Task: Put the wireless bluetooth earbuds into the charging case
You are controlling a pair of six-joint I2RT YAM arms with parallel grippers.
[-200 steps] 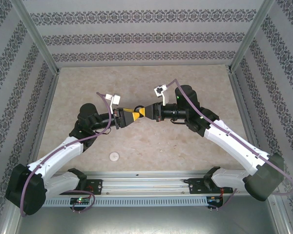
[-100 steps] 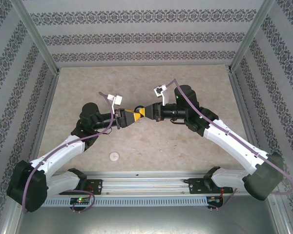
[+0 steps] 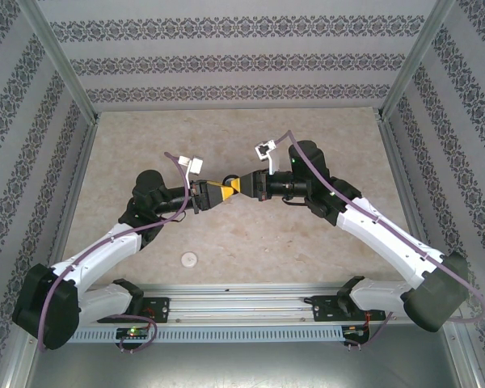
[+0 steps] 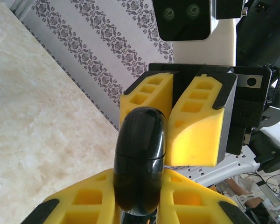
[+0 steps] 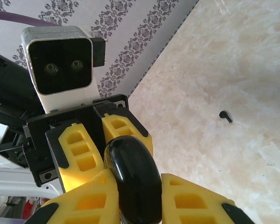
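Observation:
A glossy black charging case (image 4: 139,154) is held in the air over the middle of the table, between both grippers. My left gripper (image 4: 139,189) is shut on its near end, and the right gripper's yellow fingers (image 4: 198,130) clamp the far end. In the right wrist view the charging case (image 5: 134,179) sits in my right gripper (image 5: 134,196), with the left fingers (image 5: 79,151) behind it. From above, the left gripper (image 3: 222,191) and right gripper (image 3: 239,185) meet tip to tip. One black earbud (image 5: 225,115) lies on the table.
A small white round puck (image 3: 190,259) lies on the marble tabletop (image 3: 250,234) near the front rail, left of centre. Patterned walls close off the back and both sides. Both arms reach in toward the centre.
The left jaws have closed onto the black case that the right gripper was holding. Both arms have stayed almost in place.

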